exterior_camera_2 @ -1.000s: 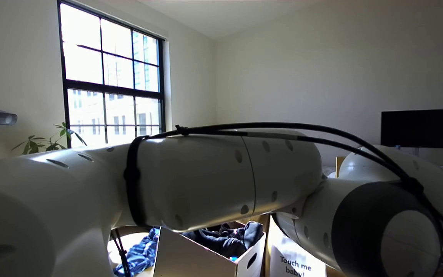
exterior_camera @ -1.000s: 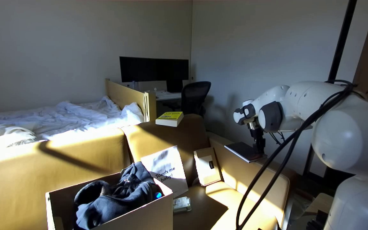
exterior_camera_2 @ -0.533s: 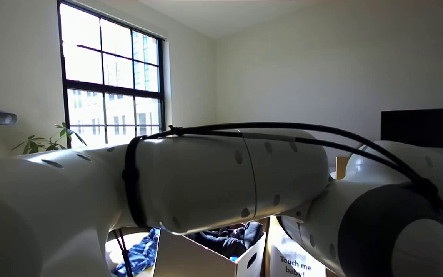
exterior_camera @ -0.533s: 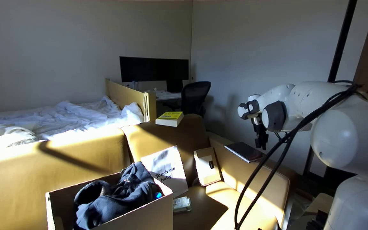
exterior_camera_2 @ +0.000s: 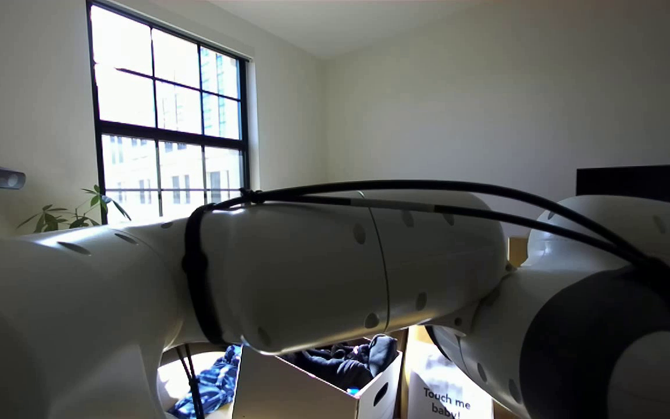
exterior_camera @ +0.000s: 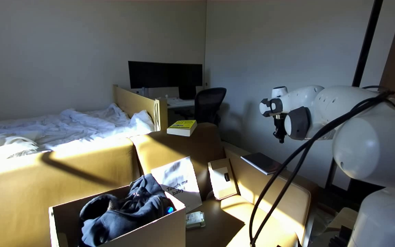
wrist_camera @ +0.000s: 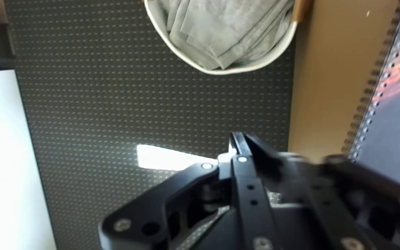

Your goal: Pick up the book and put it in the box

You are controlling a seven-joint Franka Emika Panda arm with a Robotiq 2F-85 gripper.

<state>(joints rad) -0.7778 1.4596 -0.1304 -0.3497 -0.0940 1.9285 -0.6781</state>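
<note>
1. The room is sunlit: a tan upholstered sofa (exterior_camera: 9,195) in front, a rumpled bed (exterior_camera: 63,127) behind it, a black mesh chair (exterior_camera: 210,101) and a wide monitor (exterior_camera: 165,74) in the far corner.
2. In the wrist view the gripper (wrist_camera: 242,137) points down over dark, dash-patterned flooring (wrist_camera: 99,104), its fingers narrowed tip to tip, one of them blurred.
3. Nearest it, a spiral-bound notebook (exterior_camera: 260,162) lies flat on the sofa's armrest (wrist_camera: 328,86), apart from the gripper.
4. A white basket (wrist_camera: 217,71) of folded grey cloths (wrist_camera: 227,31) stands on the flooring.
5. Well apart from the gripper, a thick yellow-covered book (exterior_camera: 182,127) lies flat on top of the sofa's backrest (exterior_camera: 156,151).
6. The cardboard box (exterior_camera: 166,233), visible in both exterior views, is heaped with dark-blue clothing (exterior_camera: 122,216) that rises over its rim; its bottom is hidden.
7. A white sheet (exterior_camera: 177,173) lettered "Touch me baby!" stands tilted just beside the cardboard box.
8. Outermost, in an exterior view, a gridded window (exterior_camera_2: 178,102) shows beyond the white robot arm (exterior_camera_2: 288,267).
</note>
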